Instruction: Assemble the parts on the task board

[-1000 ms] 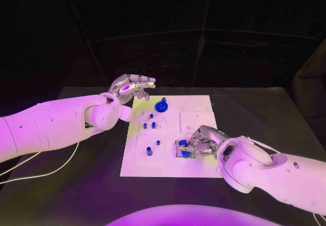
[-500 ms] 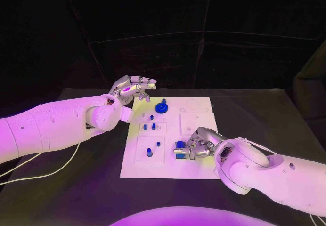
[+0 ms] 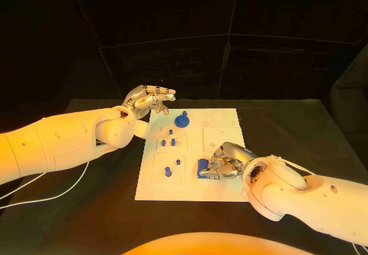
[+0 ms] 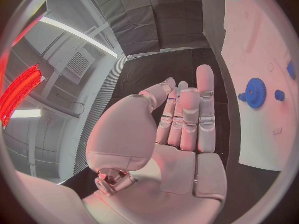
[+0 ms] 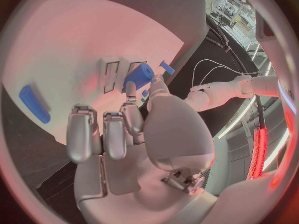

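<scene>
**Right hand works at a blue part in its slot on the board**

The right hand (image 3: 220, 166) sits over the near right part of the white board (image 3: 226, 118), a little closer to the board's middle than a second ago. Its fingers (image 5: 129, 115) are curled in, touching a chunky blue part (image 5: 139, 75); another blue piece (image 5: 34, 103) lies loose on the board nearby. The small shift suggests the hand is settling the part in its slot, so seating it looks like the step in hand.

The left hand (image 3: 147, 99) hovers off the board's far left corner as before, fingers (image 4: 189, 115) straight, close together and holding nothing. The blue gear (image 3: 182, 120) stands on the far part of the board, with small blue pegs (image 3: 173, 141) in the middle.
</scene>
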Controlling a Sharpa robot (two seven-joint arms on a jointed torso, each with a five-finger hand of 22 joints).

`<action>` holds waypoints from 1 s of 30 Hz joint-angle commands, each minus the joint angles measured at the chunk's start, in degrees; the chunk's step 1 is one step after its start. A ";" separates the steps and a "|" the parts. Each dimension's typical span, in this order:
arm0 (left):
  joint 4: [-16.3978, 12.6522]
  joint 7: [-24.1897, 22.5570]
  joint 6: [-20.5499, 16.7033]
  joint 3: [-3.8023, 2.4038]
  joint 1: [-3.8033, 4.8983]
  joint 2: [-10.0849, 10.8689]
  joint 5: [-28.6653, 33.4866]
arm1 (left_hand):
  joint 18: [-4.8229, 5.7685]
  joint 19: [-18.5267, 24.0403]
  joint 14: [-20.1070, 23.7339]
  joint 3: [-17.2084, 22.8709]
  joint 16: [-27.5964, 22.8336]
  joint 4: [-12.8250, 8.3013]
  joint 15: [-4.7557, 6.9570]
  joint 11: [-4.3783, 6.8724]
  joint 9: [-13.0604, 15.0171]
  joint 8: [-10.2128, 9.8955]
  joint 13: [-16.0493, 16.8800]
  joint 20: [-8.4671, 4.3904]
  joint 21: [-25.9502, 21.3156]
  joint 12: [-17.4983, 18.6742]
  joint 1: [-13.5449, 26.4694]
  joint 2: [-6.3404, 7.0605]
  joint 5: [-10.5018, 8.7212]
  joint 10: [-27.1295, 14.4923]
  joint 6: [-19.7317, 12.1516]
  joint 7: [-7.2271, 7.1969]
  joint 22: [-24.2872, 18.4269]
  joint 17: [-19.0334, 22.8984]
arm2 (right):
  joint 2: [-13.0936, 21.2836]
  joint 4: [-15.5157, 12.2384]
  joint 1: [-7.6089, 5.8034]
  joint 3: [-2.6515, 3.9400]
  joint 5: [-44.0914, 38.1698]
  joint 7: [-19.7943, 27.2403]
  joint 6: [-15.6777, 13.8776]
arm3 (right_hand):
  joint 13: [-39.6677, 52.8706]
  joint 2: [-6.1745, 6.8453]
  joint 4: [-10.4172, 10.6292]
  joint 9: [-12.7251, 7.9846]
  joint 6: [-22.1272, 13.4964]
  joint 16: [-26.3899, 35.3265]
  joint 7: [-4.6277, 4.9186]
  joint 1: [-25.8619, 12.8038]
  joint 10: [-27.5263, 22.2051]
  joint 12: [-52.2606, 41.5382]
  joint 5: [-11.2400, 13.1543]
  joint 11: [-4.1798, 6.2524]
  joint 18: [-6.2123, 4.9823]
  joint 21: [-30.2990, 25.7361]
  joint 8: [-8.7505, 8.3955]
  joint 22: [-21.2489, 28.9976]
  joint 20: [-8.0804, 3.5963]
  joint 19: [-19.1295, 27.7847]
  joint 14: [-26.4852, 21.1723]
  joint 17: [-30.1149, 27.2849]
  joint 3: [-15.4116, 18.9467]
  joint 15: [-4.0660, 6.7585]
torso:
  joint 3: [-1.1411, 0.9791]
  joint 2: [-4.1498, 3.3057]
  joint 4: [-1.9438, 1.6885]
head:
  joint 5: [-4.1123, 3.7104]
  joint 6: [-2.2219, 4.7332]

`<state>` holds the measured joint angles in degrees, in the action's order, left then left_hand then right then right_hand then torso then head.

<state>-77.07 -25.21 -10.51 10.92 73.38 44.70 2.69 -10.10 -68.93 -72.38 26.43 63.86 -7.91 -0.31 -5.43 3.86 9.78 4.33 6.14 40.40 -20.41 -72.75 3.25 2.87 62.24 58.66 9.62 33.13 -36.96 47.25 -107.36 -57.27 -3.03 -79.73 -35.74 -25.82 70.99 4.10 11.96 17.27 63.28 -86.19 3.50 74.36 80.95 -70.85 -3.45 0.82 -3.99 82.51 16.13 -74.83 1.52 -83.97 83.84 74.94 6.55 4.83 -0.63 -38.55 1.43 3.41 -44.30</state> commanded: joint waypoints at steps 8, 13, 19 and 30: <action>-0.15 -0.16 0.66 -0.01 0.08 -0.01 -0.07 | -0.40 0.10 0.22 -0.22 0.42 -0.20 -0.14 0.21 0.04 0.20 -0.01 0.05 -0.29 -0.23 0.14 0.00 0.28 -0.30 0.12 -0.04 -0.09 -0.08 | -0.05 0.11 -0.07 0.01 -4.88 0.17 2.08 | 0.54 -2.76 -4.18 1.05 1.39 0.26 -0.70 6.56 0.07 -0.07 0.46 0.68 0.97 0.42 1.10 -0.43 -0.30 -0.10 4.45 6.81 -2.10 0.29 | 0.12 0.11 -0.17 | -0.35 -0.20; -0.13 -0.14 0.63 -0.01 0.07 0.01 -0.07 | -0.40 0.09 0.25 -0.19 0.39 -0.22 -0.14 0.22 0.04 0.21 -0.02 0.05 -0.29 -0.25 0.09 -0.07 0.29 -0.31 0.13 -0.05 -0.09 0.03 | 0.10 0.39 -0.07 0.01 -5.23 -0.23 3.02 | 1.00 -3.08 -3.65 1.43 1.62 0.27 -0.75 5.14 0.34 -0.46 0.21 0.68 0.99 0.42 1.45 -0.47 -0.33 -0.11 4.46 6.84 -1.42 0.29 | 0.09 0.07 -0.08 | -0.18 -0.28; -0.15 -0.09 0.73 0.00 0.07 0.10 -0.08 | -0.40 0.09 0.25 -0.19 0.39 -0.22 -0.14 0.22 0.04 0.21 -0.02 0.05 -0.29 -0.25 0.09 -0.07 0.29 -0.31 0.13 -0.05 -0.09 0.03 | 0.57 0.01 -0.07 0.01 -4.80 0.01 4.31 | 1.27 -2.90 -3.97 1.63 1.72 0.25 -0.89 5.30 0.48 -0.71 0.22 0.79 0.99 0.44 1.64 -0.52 -0.37 -0.12 4.47 6.90 -1.24 0.36 | 0.00 0.03 0.02 | -0.03 -0.46; -0.12 -0.01 0.84 0.04 0.07 0.26 -0.08 | -0.40 0.08 0.27 -0.16 0.38 -0.24 -0.13 0.23 0.04 0.23 -0.02 0.04 -0.29 -0.27 0.04 -0.12 0.29 -0.32 0.14 -0.07 -0.09 0.09 | 1.56 -0.37 -0.07 0.01 -4.06 0.44 6.59 | 3.65 -3.01 -4.85 2.43 2.52 0.04 -1.45 5.80 1.77 -3.11 0.42 1.24 1.05 0.57 2.64 -0.83 -0.60 -0.23 4.58 7.38 -0.85 0.69 | 0.04 0.06 -0.08 | -0.31 -0.67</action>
<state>-77.13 -25.05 -10.38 10.99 73.37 44.91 2.69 -10.10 -68.93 -72.38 26.43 64.08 -7.91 -0.31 -5.43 3.86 9.78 4.33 6.14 40.40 -20.41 -72.75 3.25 2.87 62.24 58.66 9.62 33.13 -36.94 48.74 -107.56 -57.26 -3.03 -83.76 -35.41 -20.95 74.65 1.22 7.39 19.62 65.39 -86.19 2.17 79.86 81.39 -73.72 -3.04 1.03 -3.98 82.73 18.43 -74.93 1.32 -84.17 84.07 74.93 5.72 5.03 -0.59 -38.47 1.41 3.32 -44.91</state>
